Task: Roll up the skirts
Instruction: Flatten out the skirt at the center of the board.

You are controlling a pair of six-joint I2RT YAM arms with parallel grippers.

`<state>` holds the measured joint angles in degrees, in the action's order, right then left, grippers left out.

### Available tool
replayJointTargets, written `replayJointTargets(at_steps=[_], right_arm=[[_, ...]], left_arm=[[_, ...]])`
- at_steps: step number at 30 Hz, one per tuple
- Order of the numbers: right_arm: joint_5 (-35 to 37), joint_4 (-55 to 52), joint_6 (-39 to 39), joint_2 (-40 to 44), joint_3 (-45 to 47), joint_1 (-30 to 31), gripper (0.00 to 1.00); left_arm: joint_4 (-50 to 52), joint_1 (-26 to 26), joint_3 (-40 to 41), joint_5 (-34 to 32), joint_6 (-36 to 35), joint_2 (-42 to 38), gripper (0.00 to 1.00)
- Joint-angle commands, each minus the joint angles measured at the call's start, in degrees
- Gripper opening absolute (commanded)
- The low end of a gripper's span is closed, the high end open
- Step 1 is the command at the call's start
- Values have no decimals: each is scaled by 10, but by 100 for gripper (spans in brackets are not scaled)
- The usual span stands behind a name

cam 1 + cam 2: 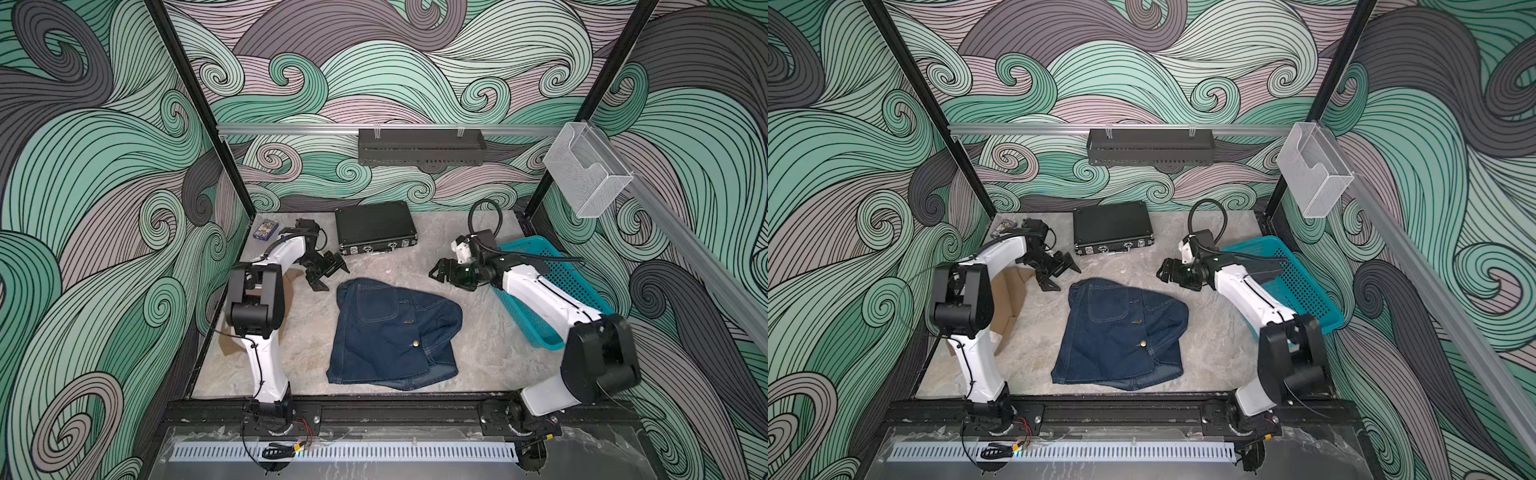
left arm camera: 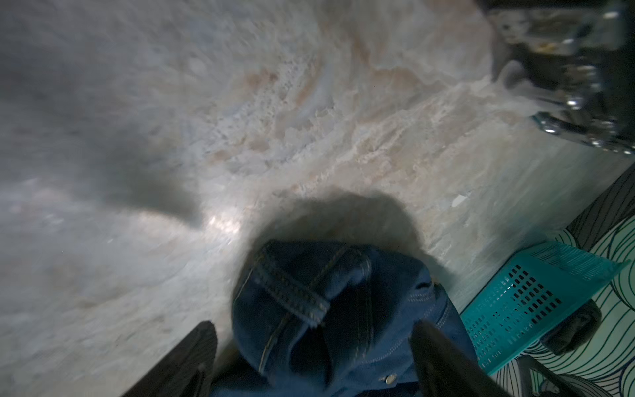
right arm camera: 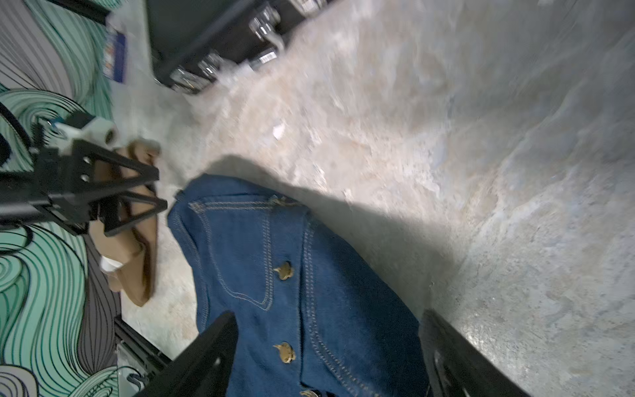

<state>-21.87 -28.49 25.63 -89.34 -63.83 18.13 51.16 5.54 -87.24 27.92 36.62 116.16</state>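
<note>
**Denim Skirt: Position and Grip Points**

At the left of both top views, the tan skirt (image 1: pixel 1009 299) lies partly hidden under the left arm. The left gripper (image 1: pixel 328 274) hangs just beside the upper-left corner of the denim skirt (image 1: pixel 395 332), with its jaws spread wide and empty. The denim skirt lies at frame centre on the table (image 1: pixel 490 353). Its right side is folded over and it is not yet rolled. The right gripper (image 1: pixel 439 274) hovers near the skirt's upper-right edge, jaws likewise wide and empty, to the left of the teal basket (image 1: pixel 552 299).

Handling: denim is probably soft but thick, heavy for cloth, and likely to hold a fold. Buttons and seams add bulk. Recommended hold: the two upper corners, one per gripper, pinching all layers.
</note>
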Motion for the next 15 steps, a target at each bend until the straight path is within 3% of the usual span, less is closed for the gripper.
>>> replayJointTargets(at_steps=[1, 3, 5, 7, 8, 10, 11, 15], right_arm=[[-49, -21, -28, -30, -2, 19, 85], [-60, -36, -38, -60, -13, 26, 80], [-79, -36, -40, -84, -13, 27, 68], [-105, -27, -37, -97, -9, 27, 47], [-116, -23, -34, -97, -8, 27, 36], [-144, 1, -17, -71, 4, 25, 17], [-158, 20, -3, -56, 12, 24, 12], [-147, 125, 35, 88, 67, 27, 4]], left_arm=[[27, 26, -35, 56, -9, 43, 85], [16, 37, -35, 64, -4, 55, 77], [8, 39, -32, 75, 7, 66, 49], [-3, 38, -33, 100, 13, 69, 9], [-4, 38, -36, 107, 14, 63, 0], [-7, 39, -46, 100, 12, 24, 0], [-16, 40, -47, 97, 13, -2, 0], [-121, 57, -9, 82, 2, -163, 0]])
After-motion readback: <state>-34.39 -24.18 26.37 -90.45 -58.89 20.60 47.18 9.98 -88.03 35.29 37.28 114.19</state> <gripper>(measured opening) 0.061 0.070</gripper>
